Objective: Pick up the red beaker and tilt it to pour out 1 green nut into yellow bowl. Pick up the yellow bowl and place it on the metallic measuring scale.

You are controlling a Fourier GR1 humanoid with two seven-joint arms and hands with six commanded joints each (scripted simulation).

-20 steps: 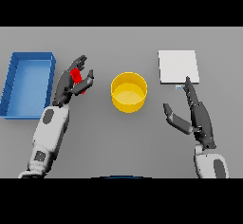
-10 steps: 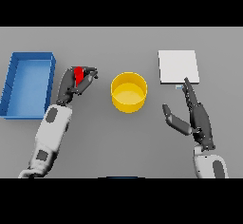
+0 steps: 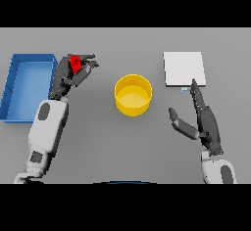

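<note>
The red beaker (image 3: 75, 62) is held up in my left hand (image 3: 67, 73), whose fingers and thumb curl round it, to the left of the yellow bowl (image 3: 133, 95). The bowl stands at the table's middle, and I cannot make out any nut in it. The metallic scale (image 3: 184, 68) is a pale square plate at the back right. My right hand (image 3: 203, 120) hovers open above the table, its fingertips over the front edge of the scale, fingers straight and pointing toward it, thumb spread toward the bowl.
A blue bin (image 3: 27, 85) with raised walls sits at the left, right beside my left arm. A stretch of grey table lies between the bowl and my right hand.
My left hand has lifted the red beaker up and away from me, with its fingers closing more tightly round it. The right hand, bowl and scale have not moved.
</note>
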